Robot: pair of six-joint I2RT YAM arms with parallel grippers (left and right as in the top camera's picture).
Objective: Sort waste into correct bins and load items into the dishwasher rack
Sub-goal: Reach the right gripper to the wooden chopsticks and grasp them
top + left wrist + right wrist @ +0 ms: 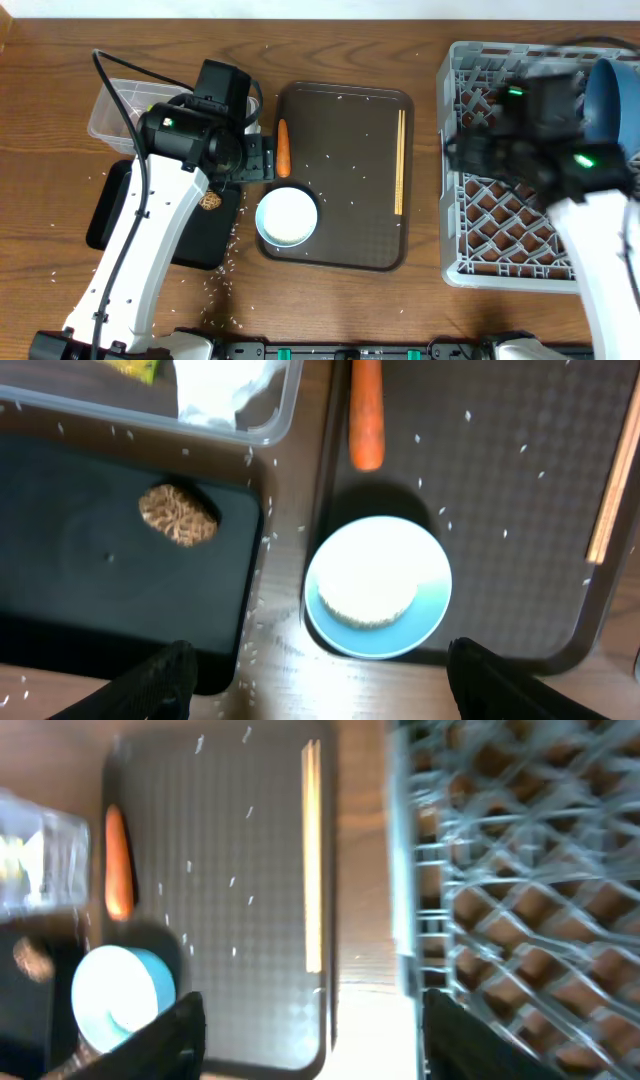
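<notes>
Left gripper (320,650) hangs spread wide and empty over a round light-blue cup (378,588) heaped with white rice (366,600) on the dimpled brown tray (520,510). The smooth orange carrot (366,415) is cropped at the top edge. Right gripper (312,1000) is blurred, its jaws apart and bare, beside the grey lattice rack (520,900).

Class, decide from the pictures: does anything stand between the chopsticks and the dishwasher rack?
Nothing visible does. The chopsticks lie along the right side of the brown tray; only its rim and a strip of bare table separate them from the rack.
</notes>
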